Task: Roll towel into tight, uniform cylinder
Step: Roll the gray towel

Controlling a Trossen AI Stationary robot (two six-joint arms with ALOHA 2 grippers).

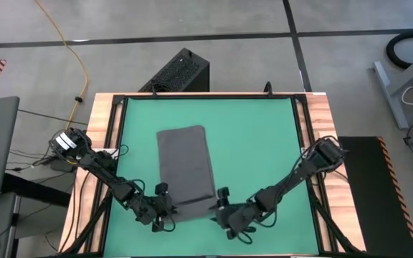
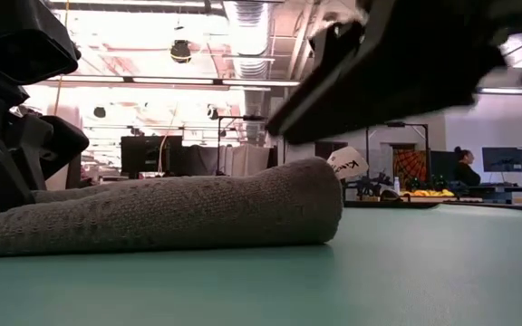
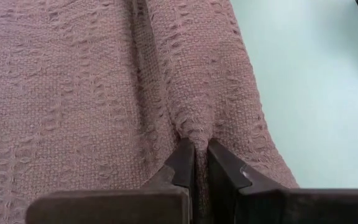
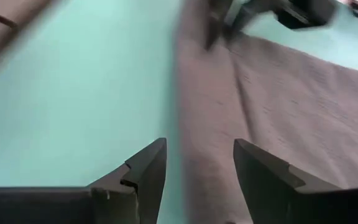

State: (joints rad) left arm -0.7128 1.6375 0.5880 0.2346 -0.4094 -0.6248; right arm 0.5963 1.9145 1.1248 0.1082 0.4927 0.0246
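A green-topped desk (image 1: 264, 143) with a wooden border fills the overhead view, on a grey floor crossed by dark lines. A yellow cable (image 1: 74, 50) trails over the floor past the desk's far left corner, and a black box (image 1: 178, 72) stands against its far edge. Seen from desk height, the room behind is a bright workshop with ceiling ducts and dark screens, and a person (image 2: 465, 167) sits far off.

The towel (image 1: 185, 168), a dark grey knitted cloth, lies as a long rectangle in the middle of the desk, a little left of centre. Its near end is curled into a low, loose roll; the rest lies flat.

Two dark arms reach in from the left and right sides to that rolled end. The left claw (image 3: 196, 163) is pressed together, pinching a fold of the towel at the roll's left end. The right claw (image 4: 197, 165) is spread open, with the roll's right end seen between its fingers.
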